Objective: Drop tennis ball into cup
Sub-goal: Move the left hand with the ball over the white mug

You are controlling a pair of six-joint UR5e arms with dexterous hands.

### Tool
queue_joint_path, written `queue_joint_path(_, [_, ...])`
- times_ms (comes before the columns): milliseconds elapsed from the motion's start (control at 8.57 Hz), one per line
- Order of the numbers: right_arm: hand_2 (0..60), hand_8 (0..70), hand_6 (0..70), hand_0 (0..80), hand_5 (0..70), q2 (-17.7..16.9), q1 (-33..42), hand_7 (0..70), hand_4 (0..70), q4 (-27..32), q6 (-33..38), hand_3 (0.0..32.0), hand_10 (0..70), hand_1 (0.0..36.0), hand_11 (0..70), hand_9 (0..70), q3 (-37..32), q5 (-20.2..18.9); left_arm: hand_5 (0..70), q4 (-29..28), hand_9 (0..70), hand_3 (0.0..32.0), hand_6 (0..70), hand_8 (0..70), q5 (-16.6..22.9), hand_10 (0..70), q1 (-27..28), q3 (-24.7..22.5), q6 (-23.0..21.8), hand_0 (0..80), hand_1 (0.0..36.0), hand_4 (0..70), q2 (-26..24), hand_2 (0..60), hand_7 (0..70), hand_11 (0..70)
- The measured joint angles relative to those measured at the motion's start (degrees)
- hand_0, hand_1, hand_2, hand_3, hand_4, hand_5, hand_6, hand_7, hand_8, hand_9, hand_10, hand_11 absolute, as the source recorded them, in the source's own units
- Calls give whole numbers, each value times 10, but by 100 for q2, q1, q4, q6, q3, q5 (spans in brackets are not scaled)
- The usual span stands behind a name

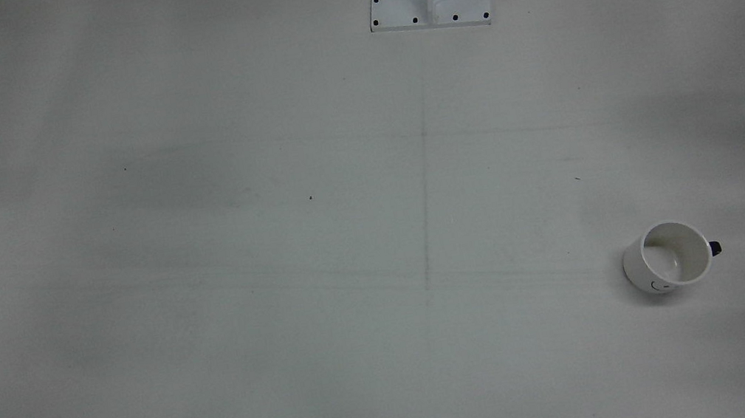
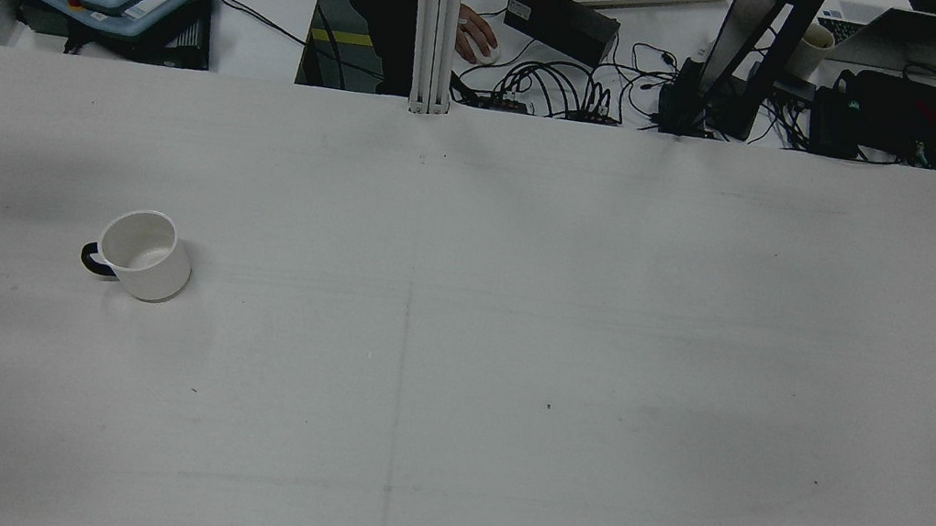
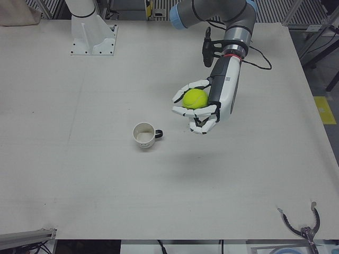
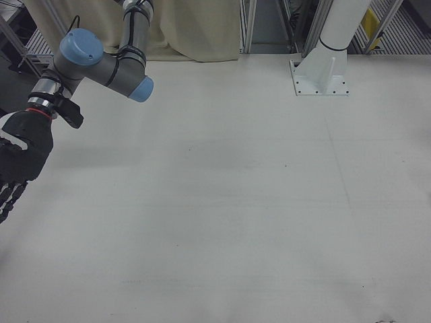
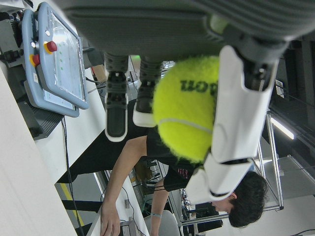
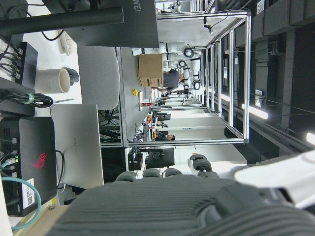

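Standing upright, cup (image 3: 143, 135) points its handle toward left hand (image 3: 198, 108).

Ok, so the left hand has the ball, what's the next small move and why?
Probably carry the left hand sideways until the ball is over the cup: the cup stands upright and empty, off to the hand's side, not under it.

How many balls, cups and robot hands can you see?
Balls: 1, the ball, held in the left hand.
Cups: 1, the cup on the table.
Hands: 2, counting the right hand, which holds nothing.
Total: 4
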Motion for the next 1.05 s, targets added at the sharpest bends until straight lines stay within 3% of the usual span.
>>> queue_joint_path(700, [0, 0, 0, 0, 0, 0, 0, 0, 0, 0, 8, 0, 0, 0, 0, 0, -2, 3, 177, -2, 700, 0, 236, 543, -113, 276, 1074, -5, 9, 720, 360, 700, -76, 600, 675, 424])
queue_joint_path(1050, [0, 0, 0, 0, 0, 0, 0, 0, 0, 0, 6, 0, 0, 0, 0, 0, -3, 3, 176, 13, 700, 0, 234, 539, -464, 263, 1740, 54, 19, 718, 360, 700, -108, 600, 676, 407])
